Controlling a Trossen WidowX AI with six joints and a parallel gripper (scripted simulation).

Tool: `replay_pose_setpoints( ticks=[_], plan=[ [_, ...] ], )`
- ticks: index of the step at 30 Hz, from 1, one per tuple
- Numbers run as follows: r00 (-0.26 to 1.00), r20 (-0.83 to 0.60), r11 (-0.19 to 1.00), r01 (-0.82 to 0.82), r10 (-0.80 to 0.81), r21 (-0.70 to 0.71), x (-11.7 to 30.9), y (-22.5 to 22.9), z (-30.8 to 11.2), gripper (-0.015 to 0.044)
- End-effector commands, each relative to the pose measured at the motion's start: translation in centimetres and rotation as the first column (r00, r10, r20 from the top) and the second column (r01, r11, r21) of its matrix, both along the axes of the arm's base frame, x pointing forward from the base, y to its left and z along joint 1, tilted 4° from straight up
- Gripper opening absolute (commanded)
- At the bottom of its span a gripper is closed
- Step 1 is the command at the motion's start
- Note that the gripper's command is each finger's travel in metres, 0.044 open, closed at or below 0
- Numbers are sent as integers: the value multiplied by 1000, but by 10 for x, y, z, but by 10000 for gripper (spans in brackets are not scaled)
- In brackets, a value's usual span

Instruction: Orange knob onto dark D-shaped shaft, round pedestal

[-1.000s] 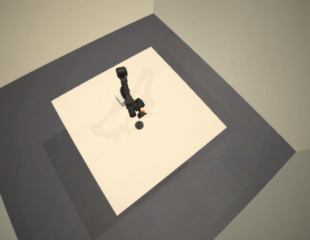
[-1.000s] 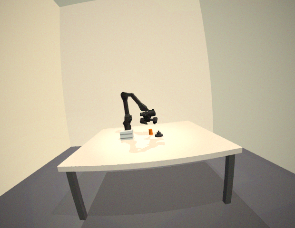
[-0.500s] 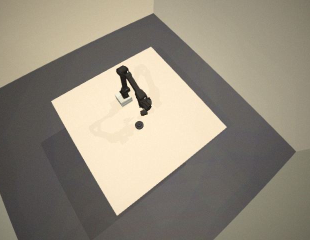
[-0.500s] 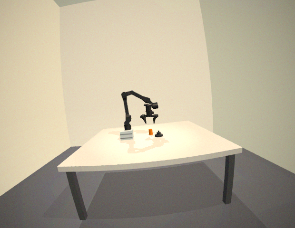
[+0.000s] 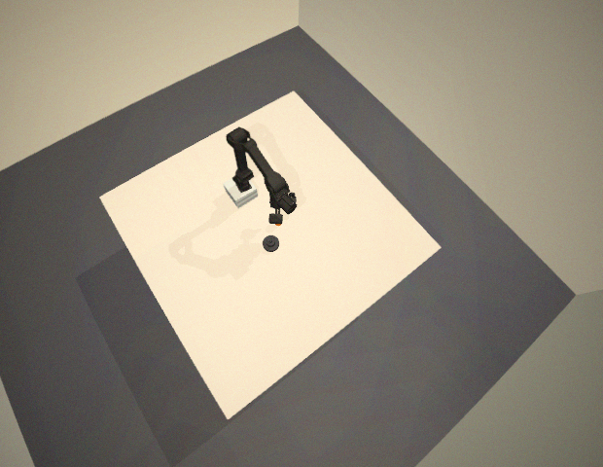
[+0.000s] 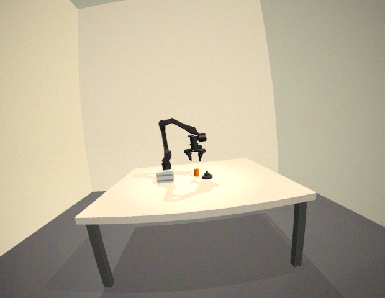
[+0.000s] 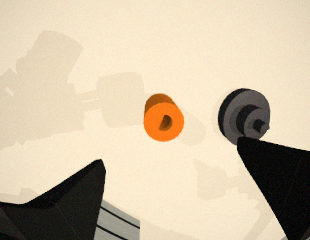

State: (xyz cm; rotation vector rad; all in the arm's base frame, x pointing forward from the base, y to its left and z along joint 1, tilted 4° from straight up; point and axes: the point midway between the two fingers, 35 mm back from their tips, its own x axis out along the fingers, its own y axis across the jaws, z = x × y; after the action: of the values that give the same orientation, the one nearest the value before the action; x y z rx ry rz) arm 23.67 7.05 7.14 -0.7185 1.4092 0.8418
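Note:
The orange knob (image 6: 196, 172) stands upright on the table, its D-shaped hole facing up in the wrist view (image 7: 163, 120). The dark round pedestal (image 6: 207, 175) with its short shaft stands just beside it, apart from the knob; it also shows in the wrist view (image 7: 246, 114) and from above (image 5: 270, 244). My gripper (image 6: 194, 156) hangs open and empty well above the knob. From above the gripper (image 5: 275, 217) hides most of the knob, of which only an orange sliver (image 5: 277, 224) shows.
The arm's white base block (image 6: 164, 176) stands on the table to the left of the knob. It shows as a grey-striped corner in the wrist view (image 7: 118, 230).

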Motion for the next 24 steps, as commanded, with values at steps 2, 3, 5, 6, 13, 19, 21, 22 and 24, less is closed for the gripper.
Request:
replay_pose_setpoints(
  ticks=[2, 3, 5, 6, 13, 19, 21, 22, 24],
  plan=[
    [894, -27, 894, 448, -448, -23, 0, -1, 0, 440],
    [846, -32, 846, 532, -533, -28, 0, -1, -1, 440],
    [739, -39, 740, 671, -672, -38, 0, -1, -1, 440],
    [707, -41, 708, 705, -706, -41, 0, -1, -1, 440],
    [695, -41, 697, 716, -717, -42, 0, -1, -1, 440],
    [695, -41, 697, 716, -717, -42, 0, 0, -4, 440],
    [695, -41, 697, 716, -717, -42, 0, 1, -24, 440],
    [695, -42, 697, 716, -717, -42, 0, 2, -32, 440],
    [695, -42, 697, 716, -717, -42, -1, 2, -35, 440]
  ],
)
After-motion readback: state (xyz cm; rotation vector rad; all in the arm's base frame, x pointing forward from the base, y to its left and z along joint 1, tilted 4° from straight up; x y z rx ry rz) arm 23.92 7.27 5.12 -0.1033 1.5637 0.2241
